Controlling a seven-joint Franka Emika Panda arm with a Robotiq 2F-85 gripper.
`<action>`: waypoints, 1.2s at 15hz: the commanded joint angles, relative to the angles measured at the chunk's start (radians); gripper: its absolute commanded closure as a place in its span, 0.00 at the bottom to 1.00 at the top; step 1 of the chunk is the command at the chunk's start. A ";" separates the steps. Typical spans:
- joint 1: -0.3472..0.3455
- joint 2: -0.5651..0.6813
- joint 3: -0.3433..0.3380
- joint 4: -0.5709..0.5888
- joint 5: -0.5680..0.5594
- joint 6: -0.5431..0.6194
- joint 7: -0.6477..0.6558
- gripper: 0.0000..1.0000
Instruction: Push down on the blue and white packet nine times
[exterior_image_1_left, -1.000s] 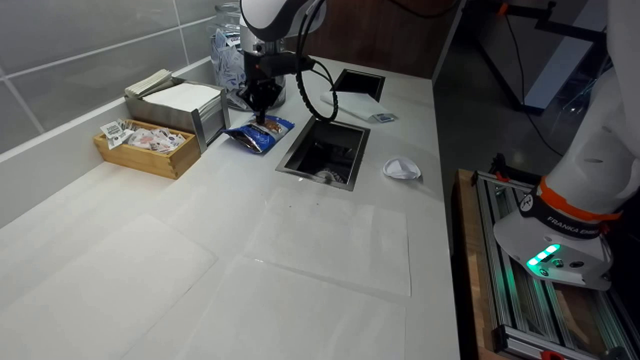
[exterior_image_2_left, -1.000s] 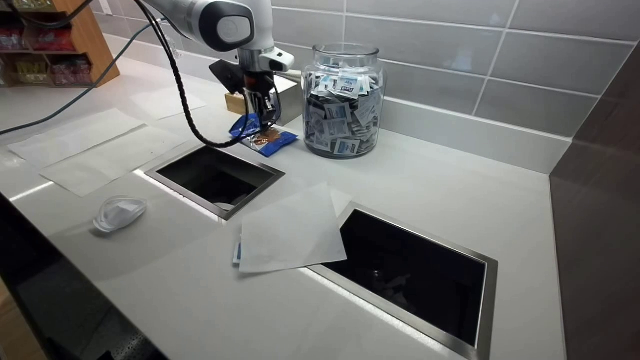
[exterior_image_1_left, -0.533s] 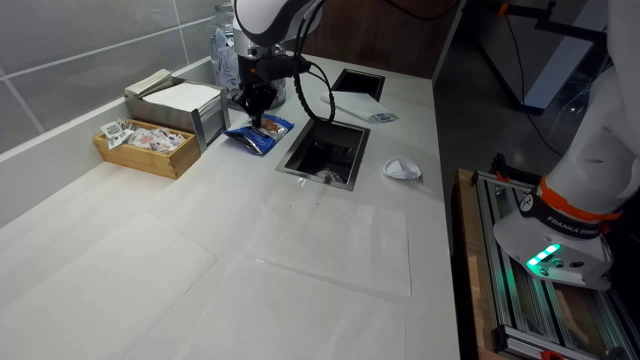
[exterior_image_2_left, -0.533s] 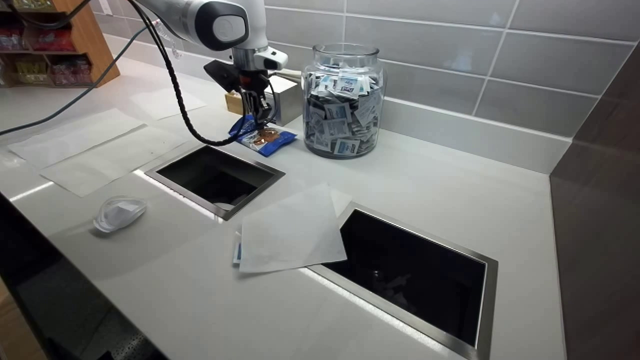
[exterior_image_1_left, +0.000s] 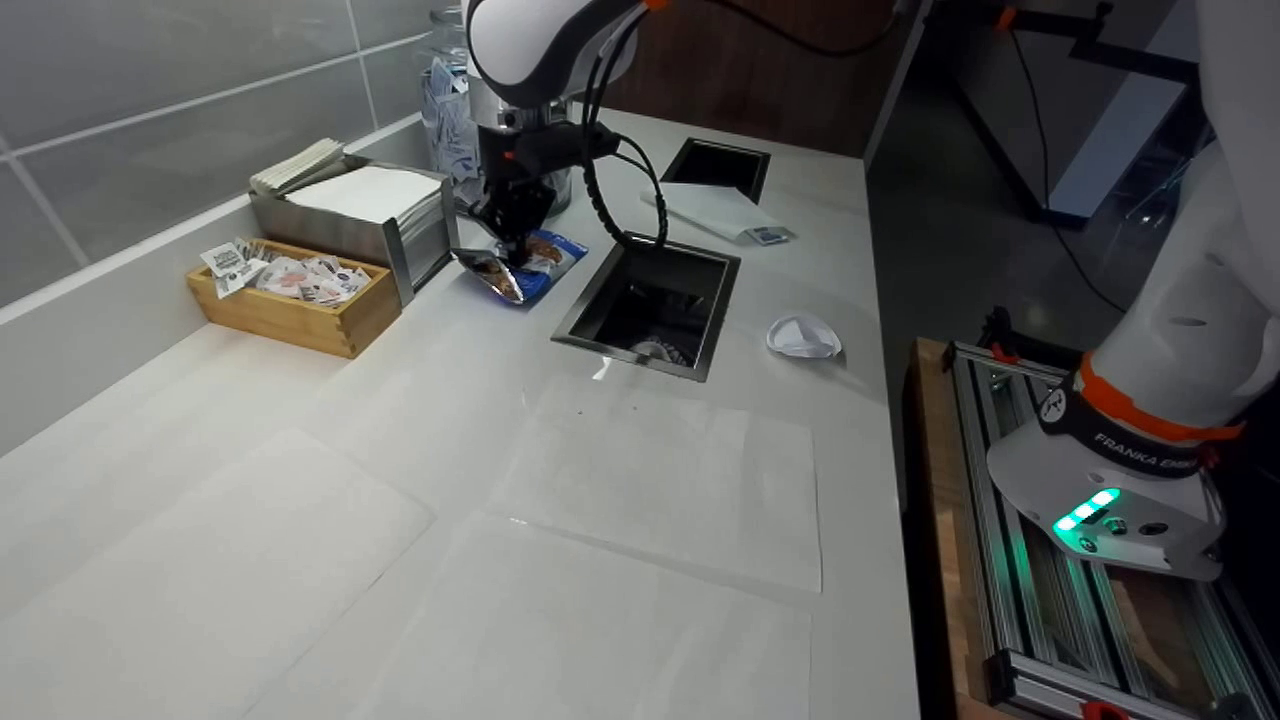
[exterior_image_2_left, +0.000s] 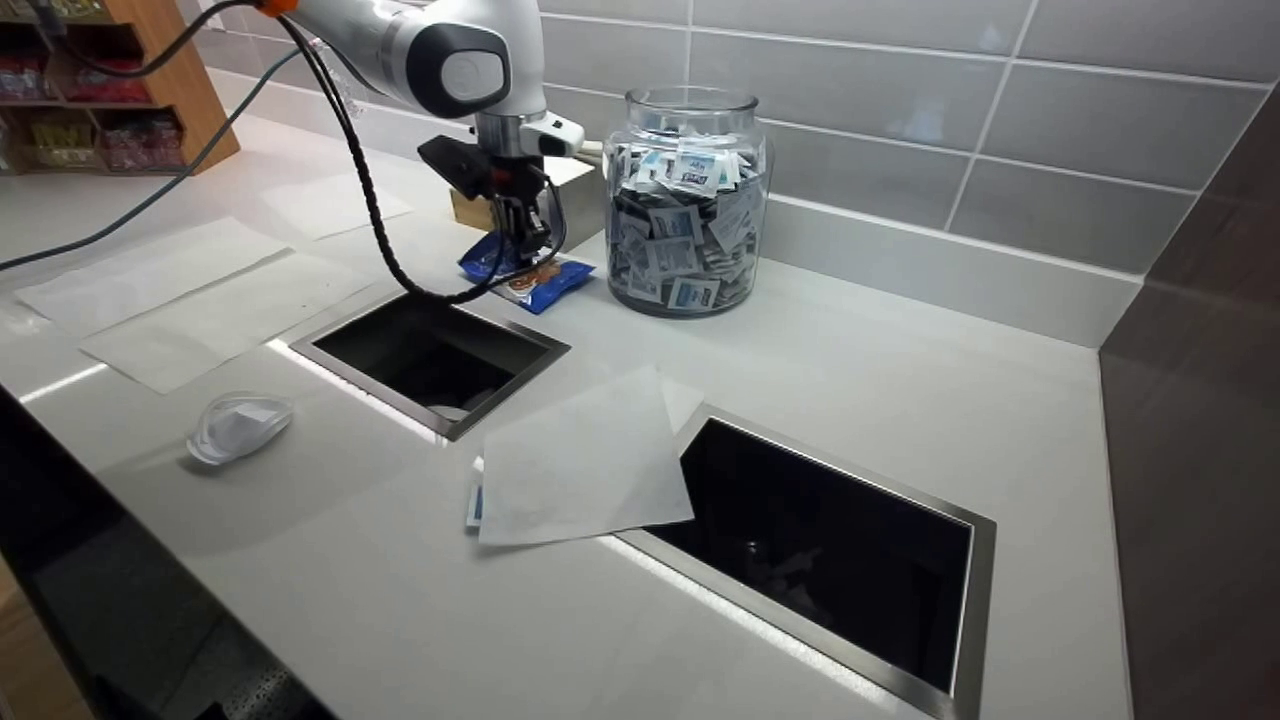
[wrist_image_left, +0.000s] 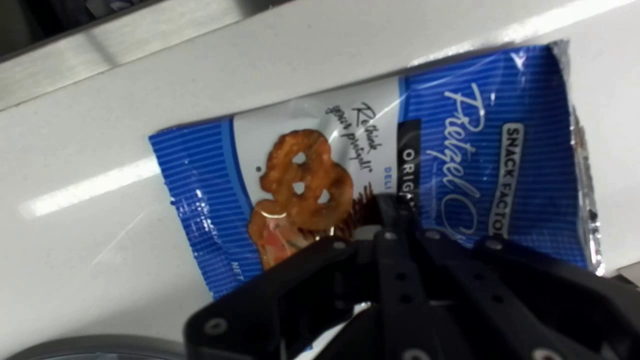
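Observation:
The blue and white packet (wrist_image_left: 320, 155) lies flat on the white counter, with a pretzel picture and white script on its face. It also shows in both exterior views (exterior_image_1_left: 537, 282) (exterior_image_2_left: 552, 288). My gripper (wrist_image_left: 397, 205) is shut, with its fingertips together and nothing between them. It points down at the middle of the packet and appears to touch it in both exterior views (exterior_image_1_left: 517, 255) (exterior_image_2_left: 533, 258). The end of the packet by the napkin holder is bent up, with a shiny underside showing. The gripper hides part of the packet in the wrist view.
A clear jar (exterior_image_2_left: 685, 215) of small packets stands beside the packet. A metal napkin holder (exterior_image_1_left: 400, 260) and a wooden box (exterior_image_1_left: 270, 322) of sachets stand by the wall. A recessed opening (exterior_image_1_left: 650, 300) is close by. A crumpled white wrapper (exterior_image_1_left: 803, 337) and paper sheets (exterior_image_2_left: 585, 460) lie around.
The gripper shifted slightly, then came down onto the packet. The packet's end by the napkin holder has tipped up and its middle is pressed in.

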 joint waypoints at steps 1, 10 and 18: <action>-0.014 0.031 0.018 0.026 0.005 -0.018 -0.026 1.00; -0.008 -0.075 0.026 -0.048 0.010 0.011 -0.025 1.00; -0.045 -0.120 0.003 -0.101 0.022 0.035 -0.008 1.00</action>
